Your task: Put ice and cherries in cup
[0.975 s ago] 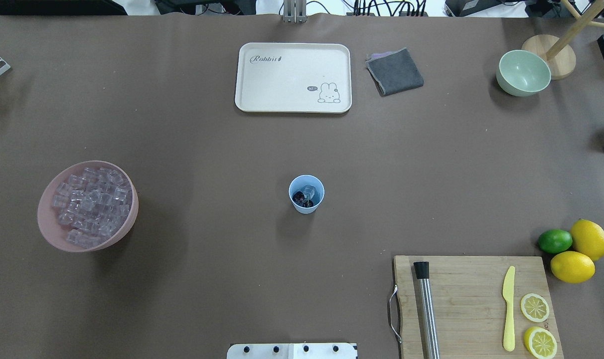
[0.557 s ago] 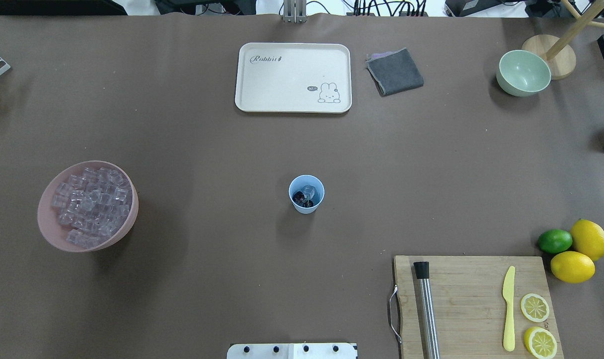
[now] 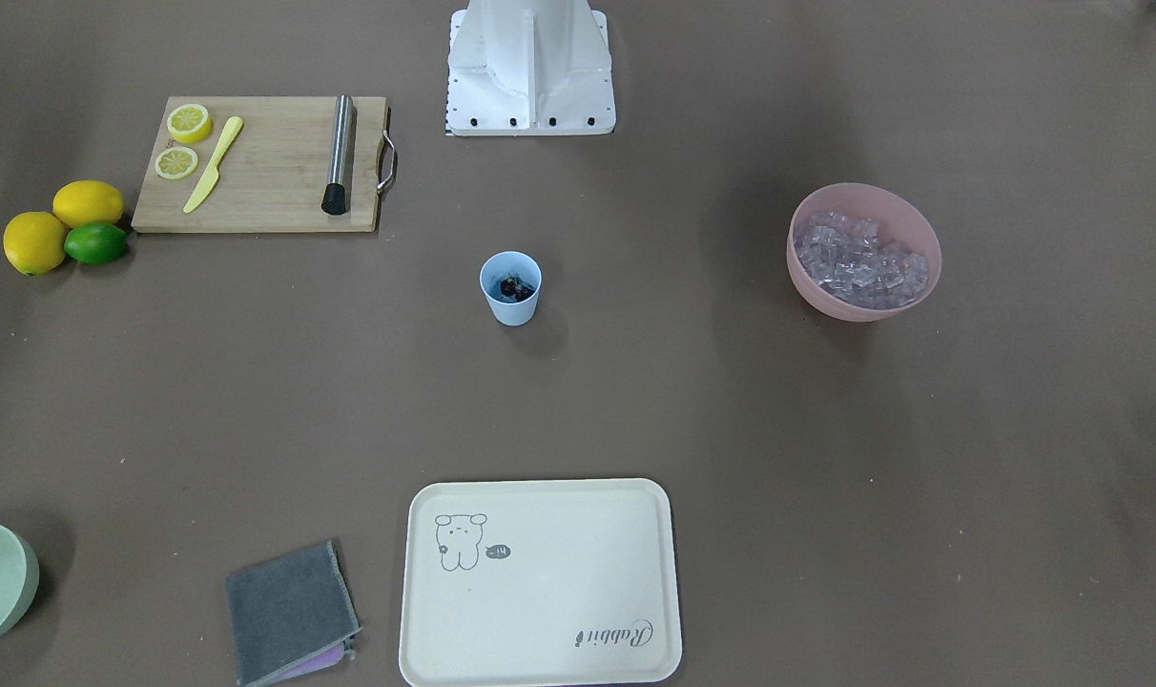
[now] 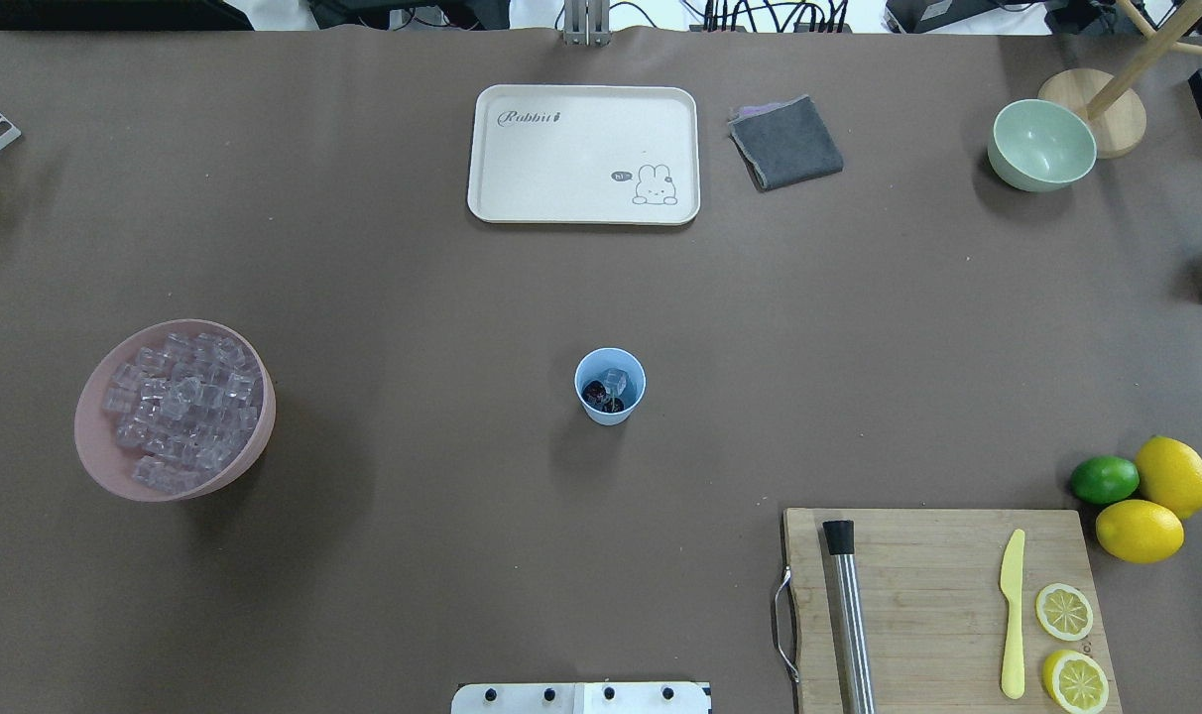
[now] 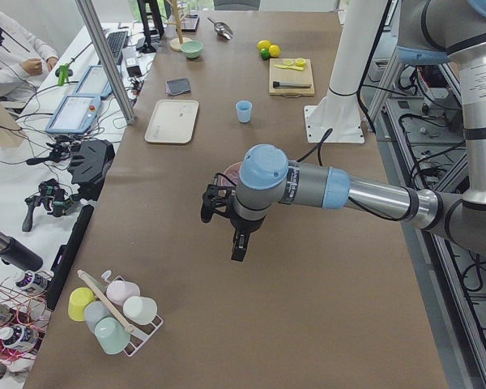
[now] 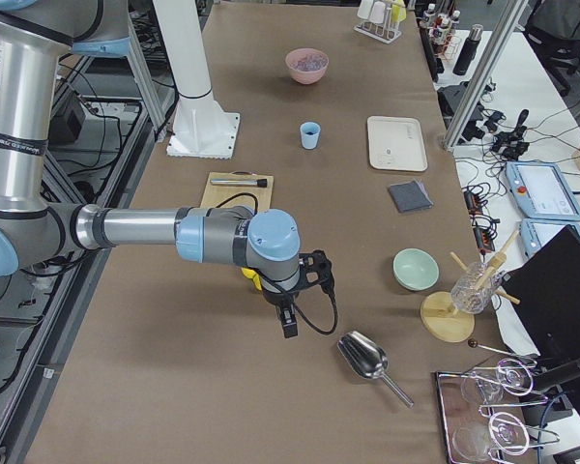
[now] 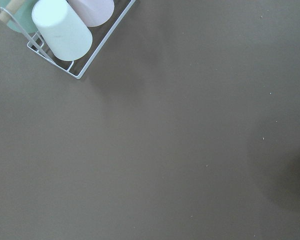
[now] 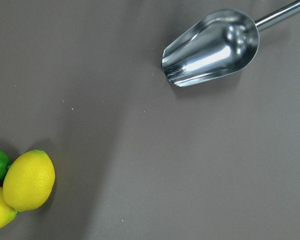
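The light blue cup (image 4: 609,417) stands upright mid-table; it also shows in the front-facing view (image 3: 511,311). Inside it lie the dark cherries (image 4: 597,397) and one clear ice cube (image 4: 616,379). The heap of ice (image 4: 180,407) fills the pink bowl (image 4: 256,444) at the left. My left gripper (image 5: 236,243) hangs over bare table beyond the pink bowl, far from the cup. My right gripper (image 6: 288,324) hangs near the lemons and a metal scoop (image 8: 210,47). Both show only in the side views, so I cannot tell if they are open or shut.
A cream tray (image 4: 583,154), a grey cloth (image 4: 785,142) and a pale green bowl (image 4: 1041,145) lie at the far side. A cutting board (image 4: 933,605) with muddler, yellow knife and lemon slices sits near right, beside lemons (image 4: 1140,531) and a lime (image 4: 1105,479). A cup rack (image 7: 65,30) stands at the left end.
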`<state>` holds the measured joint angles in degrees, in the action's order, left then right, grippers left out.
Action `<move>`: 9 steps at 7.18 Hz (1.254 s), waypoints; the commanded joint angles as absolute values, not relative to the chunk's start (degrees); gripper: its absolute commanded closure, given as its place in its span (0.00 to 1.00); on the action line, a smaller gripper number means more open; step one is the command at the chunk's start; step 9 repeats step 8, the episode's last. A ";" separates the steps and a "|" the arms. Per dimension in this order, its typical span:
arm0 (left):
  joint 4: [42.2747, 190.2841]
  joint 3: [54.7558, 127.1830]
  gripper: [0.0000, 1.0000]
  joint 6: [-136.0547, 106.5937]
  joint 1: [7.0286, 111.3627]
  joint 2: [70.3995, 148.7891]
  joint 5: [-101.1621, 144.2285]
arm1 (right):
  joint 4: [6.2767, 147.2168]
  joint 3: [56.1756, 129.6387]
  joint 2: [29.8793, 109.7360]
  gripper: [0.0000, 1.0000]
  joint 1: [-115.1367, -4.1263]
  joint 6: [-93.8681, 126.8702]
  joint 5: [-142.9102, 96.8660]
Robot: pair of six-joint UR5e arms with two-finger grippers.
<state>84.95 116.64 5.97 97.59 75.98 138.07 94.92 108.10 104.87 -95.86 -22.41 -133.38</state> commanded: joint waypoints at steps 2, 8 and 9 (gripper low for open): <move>85.08 116.02 0.03 5.98 96.07 76.20 138.16 | 94.75 108.46 106.43 0.00 -97.90 -22.94 -133.16; 84.81 114.01 0.03 5.89 95.71 75.67 137.55 | 94.92 109.51 105.73 0.00 -98.70 -22.94 -132.80; 84.81 114.01 0.03 5.89 95.71 75.67 137.55 | 94.92 109.51 105.73 0.00 -98.70 -22.94 -132.80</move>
